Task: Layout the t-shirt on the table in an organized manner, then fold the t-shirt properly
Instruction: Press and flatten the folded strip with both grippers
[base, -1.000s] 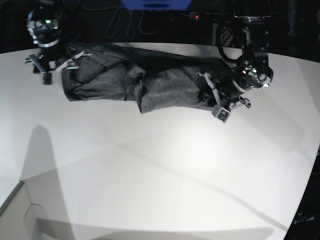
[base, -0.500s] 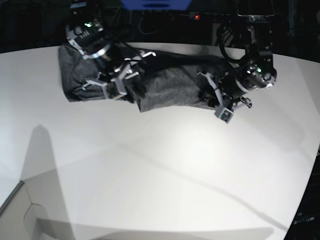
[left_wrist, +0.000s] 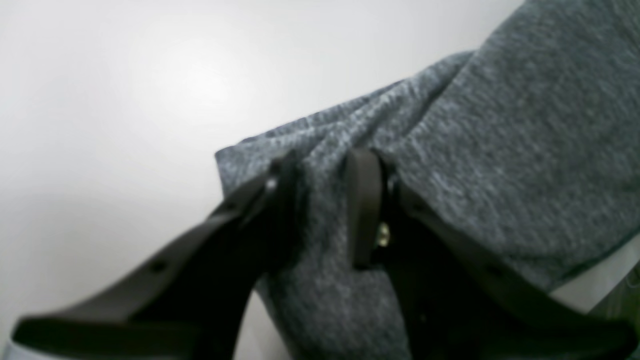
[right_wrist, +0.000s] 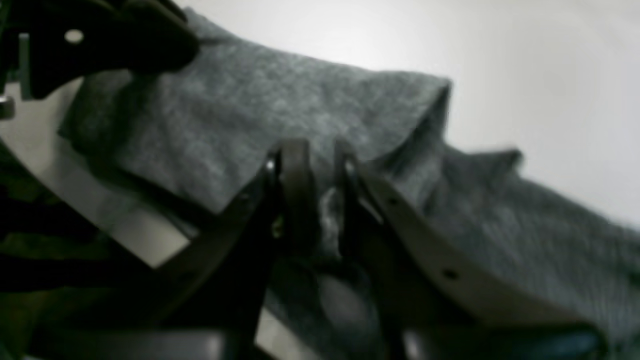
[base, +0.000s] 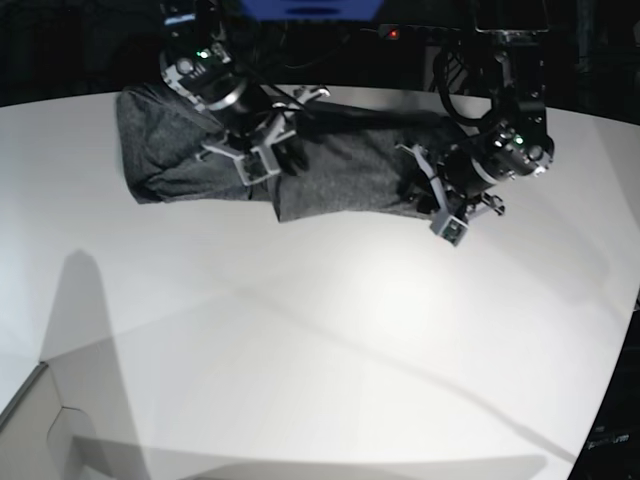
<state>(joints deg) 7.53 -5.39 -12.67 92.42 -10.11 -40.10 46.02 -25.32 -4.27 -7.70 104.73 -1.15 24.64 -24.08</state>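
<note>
1. Left wrist view: the left gripper (left_wrist: 320, 200) has its jaws partly closed with a fold of the t-shirt (left_wrist: 500, 150) running between them, gripping the dark-grey knit near one edge. The white counter (left_wrist: 125, 100) shows bare beyond the cloth. This arm sits where it did a second ago.

2. Right wrist view: the right gripper (right_wrist: 320, 185) shows jaws drawn nearly together on a raised ridge of the t-shirt (right_wrist: 280, 110); a pinch of fabric sits between them, so it looks clamped on cloth, though the picture is blurred.

3. Base view: the right gripper (base: 262, 148) has crossed from the shirt's outer end to its middle and narrowed from wide open, while the left gripper (base: 440, 200) holds the opposite end. The t-shirt (base: 340, 170) lies bunched in a long band at the far side of the counter (base: 320, 340). With both ends of a section now held, I judge the spreading-out step can begin; folding is still ahead.
</note>
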